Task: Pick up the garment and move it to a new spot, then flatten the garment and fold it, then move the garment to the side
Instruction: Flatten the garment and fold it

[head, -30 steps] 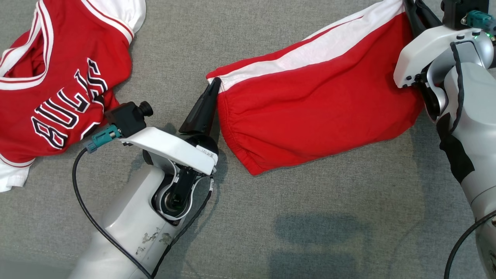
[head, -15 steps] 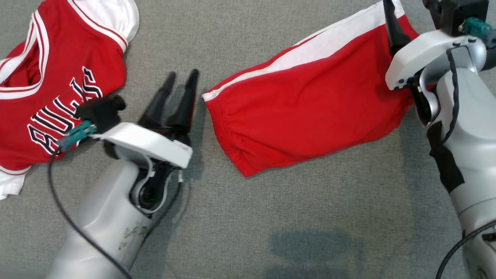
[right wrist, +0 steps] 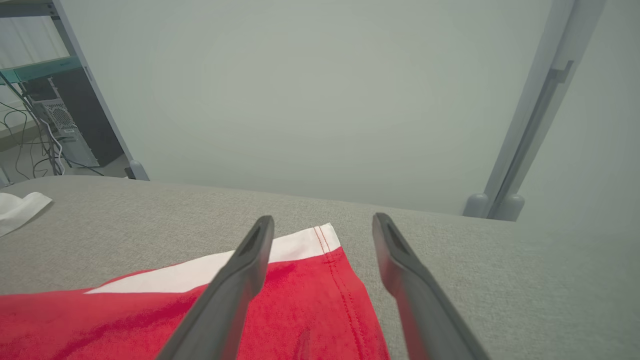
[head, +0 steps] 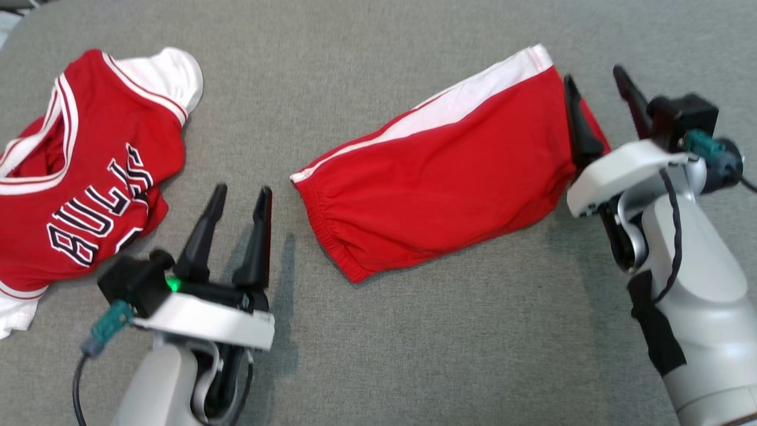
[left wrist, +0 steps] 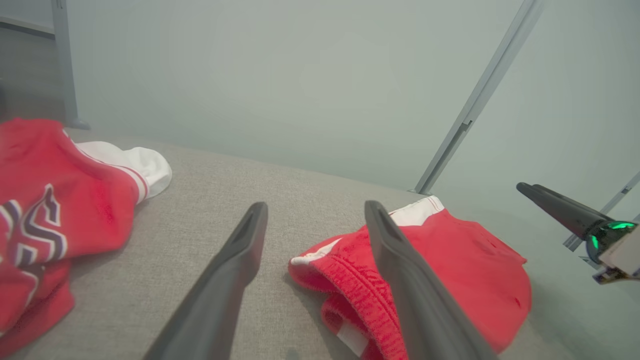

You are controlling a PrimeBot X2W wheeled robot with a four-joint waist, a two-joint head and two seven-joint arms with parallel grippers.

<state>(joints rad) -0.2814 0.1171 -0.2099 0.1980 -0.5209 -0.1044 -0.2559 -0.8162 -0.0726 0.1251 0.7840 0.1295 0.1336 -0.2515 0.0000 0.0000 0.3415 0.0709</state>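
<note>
Head view: the red shorts (head: 449, 171) lie flat on the grey table (head: 378, 355), right of centre, and are held by nothing. The left claw (head: 243, 190) is spread and hangs just beside the waistband end, apart from it. The right claw (head: 593, 76) is spread at the hem end, one finger over the cloth edge. The flattening step is judged finished or nearly so. A fold is judged to be next, and it calls for both claws to be lowered and pinched on the cloth. Counted: one pair of shorts, one jersey (head: 89, 171), two claws.

Left wrist view: the two fingers are seen well parted, with the waistband behind the right-hand finger. The jersey lies at the left and the right claw's tips at the far right.

Right wrist view: the fingers are parted over the hem corner, where one white stripe is seen.
</note>
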